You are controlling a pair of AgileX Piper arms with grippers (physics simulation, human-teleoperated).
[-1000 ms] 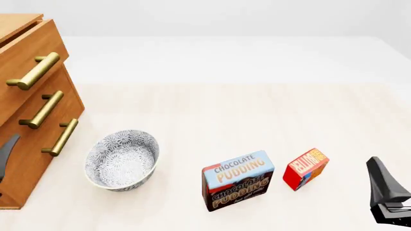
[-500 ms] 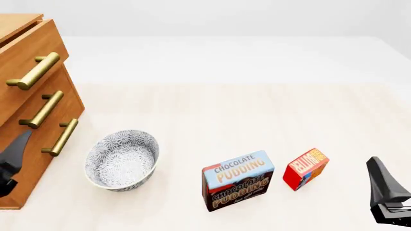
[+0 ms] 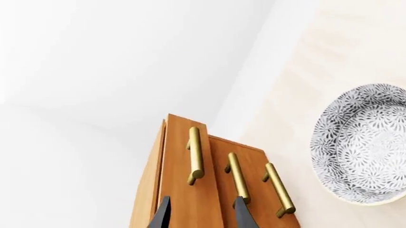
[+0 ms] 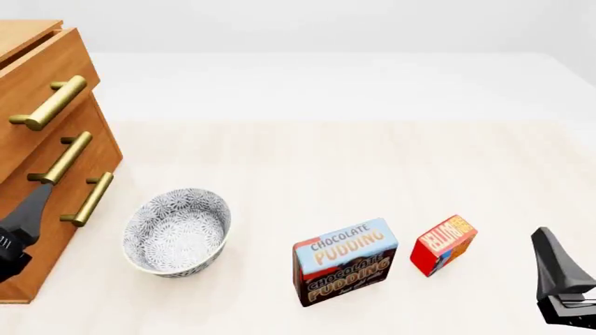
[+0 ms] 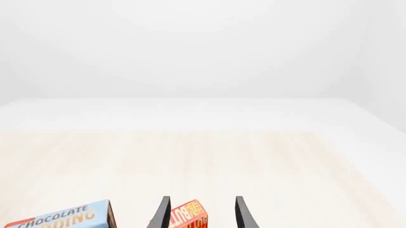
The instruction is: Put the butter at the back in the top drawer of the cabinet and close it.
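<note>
Front view: cabinet (image 4: 42, 139) stands at the table's (image 4: 326, 160) left edge, three stacked drawers with brass bar handles. Top drawer (image 4: 38, 84) front sits slightly forward of the two below it. Left gripper (image 4: 19, 227) hangs in front of the cabinet's lower drawers, near the lowest handle, not touching any handle as far as can be seen. Left wrist view shows its two dark fingertips (image 3: 161, 216) spread apart with nothing between them, pointing along the cabinet front.

Patterned grey-white bowl (image 4: 177, 230) sits just right of the cabinet. Right of the bowl stands a box (image 4: 345, 262) lettered "CHOCOLATE PUDDING" twice, once on its light-blue top and once on its brown front. Butter (image 4: 443, 244) lies just right of the pudding box, apart from it, tilted; red with orange-yellow lettering, not legible in full here. It rests on the table, well apart from the cabinet.

Right gripper (image 4: 563, 279) is at the lower right edge, near the butter, not touching. Right wrist view: fingers parted, empty, butter seen between the tips.
</note>
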